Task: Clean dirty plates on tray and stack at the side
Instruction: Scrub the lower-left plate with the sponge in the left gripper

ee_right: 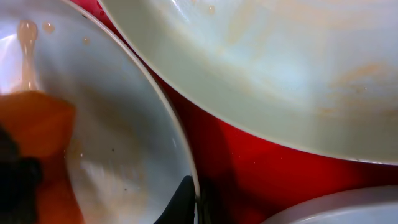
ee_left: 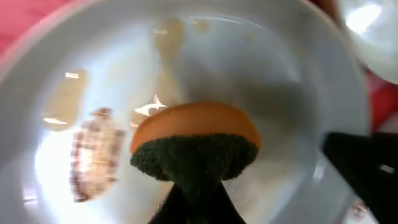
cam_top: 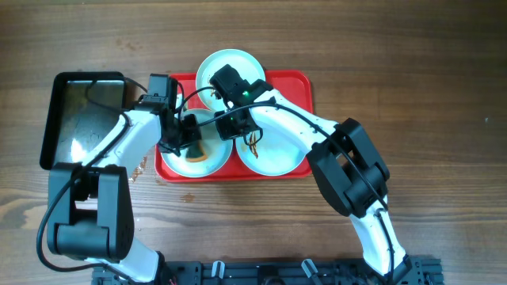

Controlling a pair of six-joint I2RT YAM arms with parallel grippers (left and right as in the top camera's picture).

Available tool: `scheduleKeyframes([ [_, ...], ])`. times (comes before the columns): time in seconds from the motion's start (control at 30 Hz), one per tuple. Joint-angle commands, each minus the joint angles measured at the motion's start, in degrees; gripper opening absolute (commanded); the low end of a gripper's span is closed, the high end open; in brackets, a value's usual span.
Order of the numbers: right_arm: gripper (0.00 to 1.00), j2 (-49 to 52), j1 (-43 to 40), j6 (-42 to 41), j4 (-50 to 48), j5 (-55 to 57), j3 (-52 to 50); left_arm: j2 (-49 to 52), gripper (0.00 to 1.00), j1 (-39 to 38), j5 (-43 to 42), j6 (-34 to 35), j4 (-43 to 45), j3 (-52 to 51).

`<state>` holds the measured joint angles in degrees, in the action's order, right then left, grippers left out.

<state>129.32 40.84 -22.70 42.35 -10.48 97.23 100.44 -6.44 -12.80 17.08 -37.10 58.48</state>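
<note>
1. The left gripper [ee_left: 194, 200] is clenched on an orange-and-green sponge [ee_left: 196, 144], which is pressed into the left plate [cam_top: 181, 165].
2. The right gripper [ee_right: 195, 202] pinches that plate's rim, with one finger on each side.
3. The left plate lies on the red tray [cam_top: 297, 83], beside the right plate [cam_top: 277, 158] and below the far plate [cam_top: 207, 68].
4. A brown smear [ee_left: 93, 152] sits just left of the sponge.
5. A black pan [cam_top: 63, 119] stands left of the tray.

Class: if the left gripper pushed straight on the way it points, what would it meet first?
Most likely the plate under it: the left gripper holds a sponge that would press into the plate's bowl first.
</note>
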Motion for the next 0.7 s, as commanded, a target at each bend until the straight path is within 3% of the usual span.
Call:
scheduleKeyframes([
  [0.0, 0.05, 1.1, 0.3, 0.2, 0.1, 0.2, -0.4, 0.7, 0.04, -0.6, -9.5, 0.1, 0.9, 1.7],
  [0.3, 0.05, 1.1, 0.3, 0.1, -0.3, 0.2, -0.4, 2.9, 0.04, -1.9, -0.9, 0.0, 1.9, 1.4],
  [0.53, 0.04, 1.1, 0.3, 0.2, 0.3, 0.2, -0.4, 5.6, 0.04, -1.9, 38.2, 0.3, -3.7, 1.4],
  [0.67, 0.04, 1.1, 0.3, 0.2, 0.4, 0.2, -0.4, 5.5, 0.04, -1.9, 40.6, 1.8, -3.7, 3.1],
])
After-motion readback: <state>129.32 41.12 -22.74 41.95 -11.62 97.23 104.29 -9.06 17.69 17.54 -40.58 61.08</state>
